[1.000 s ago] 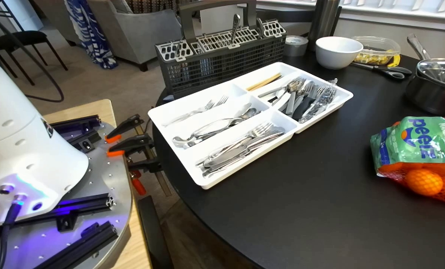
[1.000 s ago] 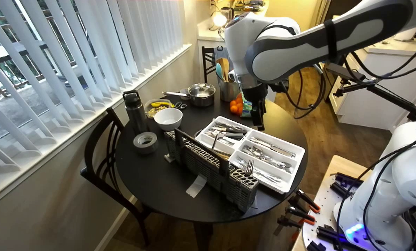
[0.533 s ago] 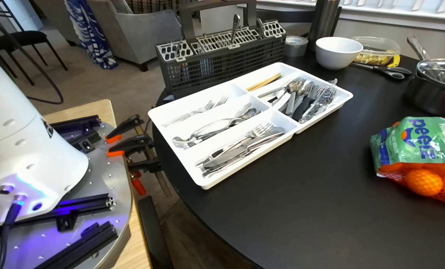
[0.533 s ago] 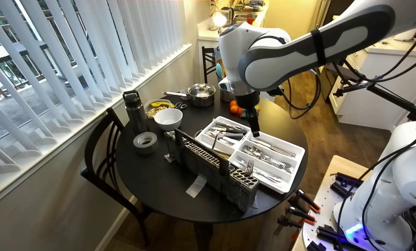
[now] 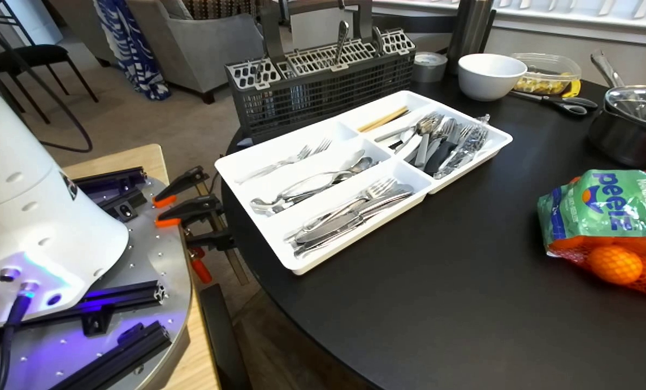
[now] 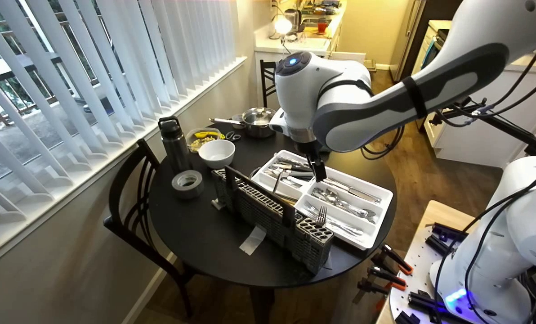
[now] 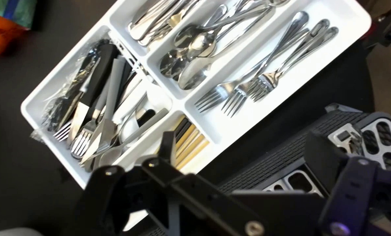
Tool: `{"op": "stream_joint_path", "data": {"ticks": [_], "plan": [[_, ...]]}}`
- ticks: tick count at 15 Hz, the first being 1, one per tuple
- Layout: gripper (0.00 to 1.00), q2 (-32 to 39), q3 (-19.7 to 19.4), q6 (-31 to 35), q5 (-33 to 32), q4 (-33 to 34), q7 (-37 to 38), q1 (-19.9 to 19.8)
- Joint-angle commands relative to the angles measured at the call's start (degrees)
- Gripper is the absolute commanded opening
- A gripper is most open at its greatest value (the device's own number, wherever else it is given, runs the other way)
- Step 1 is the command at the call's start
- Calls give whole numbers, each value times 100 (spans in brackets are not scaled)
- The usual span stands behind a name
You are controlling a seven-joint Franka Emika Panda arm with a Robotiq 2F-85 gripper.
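My gripper (image 7: 243,147) is open, with nothing between its fingers. In the wrist view one finger (image 7: 166,146) shows against the chopsticks (image 7: 192,144), the other against the dark dishwasher cutlery basket (image 7: 271,170). In an exterior view the gripper (image 6: 319,174) hangs over the middle of the white cutlery tray (image 6: 380,225); its exact height is hard to judge. The tray's compartments hold forks (image 7: 238,91), spoons (image 7: 198,46), knives (image 7: 156,19) and mixed utensils (image 7: 97,78), some in clear wrap. A fork (image 6: 322,216) stands upright in the basket.
Around the tray stand a white bowl (image 6: 216,154), a tape roll (image 6: 187,184), a steel bottle (image 6: 173,144), a food container (image 6: 200,138), scissors (image 5: 567,105) and a lidded pan (image 6: 260,123). A mandarin bag (image 5: 610,216) lies on the table. Clamps (image 5: 193,211) sit near the table edge.
In an exterior view the arm has swung leftward and lower, bringing the gripper from the tray's far edge to over its middle. The wrist has turned. The jaws and the tableware look unchanged.
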Motion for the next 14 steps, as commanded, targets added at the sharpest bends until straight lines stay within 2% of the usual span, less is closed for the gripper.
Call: {"op": "stream_joint_path", "data": {"ticks": [1, 2, 3, 5, 8, 12, 14], "plan": [[100, -449, 215, 694, -833, -548, 877, 60], [100, -507, 274, 845, -1052, -612, 1195, 53], [100, -207, 191, 509, -679, -287, 734, 63], [100, -304, 266, 658, -876, -401, 1022, 67], [100, -351, 272, 666, -883, -423, 1048, 66], [100, -529, -98, 1677, 184, -812, -557, 230], [100, -710, -375, 1776, 914, -902, -1373, 249]]}}
